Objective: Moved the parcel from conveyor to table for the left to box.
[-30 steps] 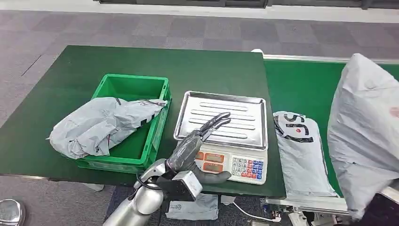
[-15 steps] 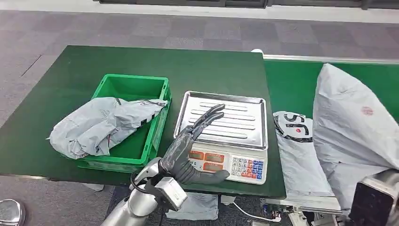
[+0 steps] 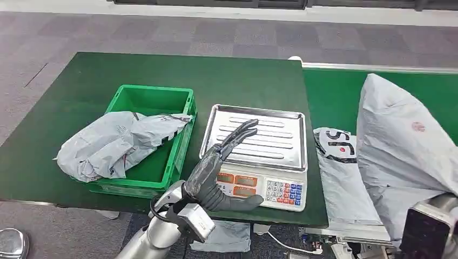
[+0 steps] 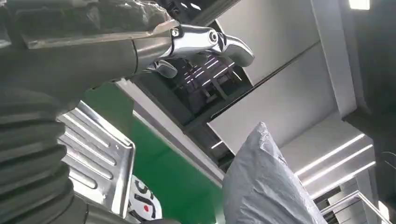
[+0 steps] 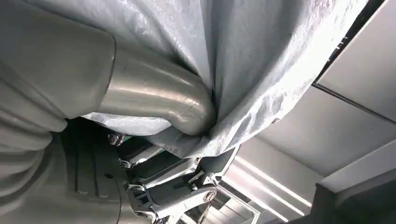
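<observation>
A weighing scale (image 3: 258,156) with a steel pan sits mid-surface, right of the green crate (image 3: 153,137). The dark green surface (image 3: 81,86) meets the conveyor (image 3: 340,97) on the right; grey carpet lies beyond. A crumpled grey bag (image 3: 116,143) drapes over the crate's left rim. The left hand (image 3: 219,167) hovers over the scale, fingers spread, empty. The right hand (image 5: 154,121) grips the parcel (image 3: 405,151), lifted above the conveyor beside a flat mailer (image 3: 340,167).

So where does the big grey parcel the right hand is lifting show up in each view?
Head view: grey parcel stands tall at the right edge, over the conveyor.
Left wrist view: its crumpled top rises at lower centre-right.
Right wrist view: it drapes across the upper frame, pinched by the right hand.
Shared landmark: the steel scale tray, also in the left wrist view.
</observation>
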`<action>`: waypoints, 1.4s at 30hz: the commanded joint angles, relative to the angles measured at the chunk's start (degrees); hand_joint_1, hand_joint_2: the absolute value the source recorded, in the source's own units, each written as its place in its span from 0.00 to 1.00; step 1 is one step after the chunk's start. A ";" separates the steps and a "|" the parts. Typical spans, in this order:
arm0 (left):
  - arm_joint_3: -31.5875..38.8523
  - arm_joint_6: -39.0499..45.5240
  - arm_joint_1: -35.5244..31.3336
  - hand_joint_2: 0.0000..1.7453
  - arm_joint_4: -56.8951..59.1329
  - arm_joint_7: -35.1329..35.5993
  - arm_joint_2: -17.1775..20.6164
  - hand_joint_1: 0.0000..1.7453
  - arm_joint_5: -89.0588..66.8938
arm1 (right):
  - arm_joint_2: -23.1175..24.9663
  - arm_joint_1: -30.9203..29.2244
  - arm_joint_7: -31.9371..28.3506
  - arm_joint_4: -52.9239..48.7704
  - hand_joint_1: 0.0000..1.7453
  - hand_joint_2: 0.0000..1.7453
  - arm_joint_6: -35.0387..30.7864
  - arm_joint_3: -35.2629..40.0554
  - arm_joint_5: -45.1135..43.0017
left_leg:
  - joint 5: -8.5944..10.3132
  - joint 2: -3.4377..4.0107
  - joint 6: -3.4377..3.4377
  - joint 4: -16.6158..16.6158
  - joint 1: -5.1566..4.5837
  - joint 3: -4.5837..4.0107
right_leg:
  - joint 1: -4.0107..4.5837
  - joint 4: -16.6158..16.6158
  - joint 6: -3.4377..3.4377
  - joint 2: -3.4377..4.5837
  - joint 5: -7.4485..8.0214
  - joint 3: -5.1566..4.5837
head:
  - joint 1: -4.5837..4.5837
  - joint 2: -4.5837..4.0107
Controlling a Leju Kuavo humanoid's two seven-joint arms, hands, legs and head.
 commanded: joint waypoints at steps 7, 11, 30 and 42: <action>0.12 -0.28 -0.28 1.00 1.70 0.17 0.98 0.00 -0.10 | -0.58 -1.28 0.04 2.22 1.00 1.00 0.03 1.92 -0.06 | -0.01 0.11 -0.02 -0.09 0.03 0.12 | 0.04 -0.11 -0.04 0.09 0.03 0.10 | 0.00 0.00; -0.04 -0.28 -0.08 1.00 1.94 0.16 1.07 0.00 -0.10 | -0.45 -0.67 0.15 1.60 1.00 1.00 0.19 1.69 -0.28 | 0.00 0.12 -0.02 -0.13 0.07 0.15 | 0.07 -0.17 -0.06 0.10 0.06 0.14 | 0.00 0.00; 0.26 -0.23 -0.30 1.00 2.90 0.15 1.04 0.00 -0.49 | -0.21 -1.25 0.26 2.61 1.00 1.00 0.46 2.12 -0.07 | 0.00 0.08 -0.01 -0.06 0.03 0.09 | 0.04 -0.08 -0.04 0.07 0.03 0.07 | 0.00 0.00; -0.20 -0.54 -0.84 1.00 2.81 0.37 0.84 0.00 -0.69 | -0.26 -1.18 0.91 2.05 1.00 1.00 0.85 1.55 -0.15 | 0.00 0.05 -0.01 -0.05 0.05 0.08 | 0.05 -0.09 -0.04 0.04 0.03 0.08 | 0.00 0.00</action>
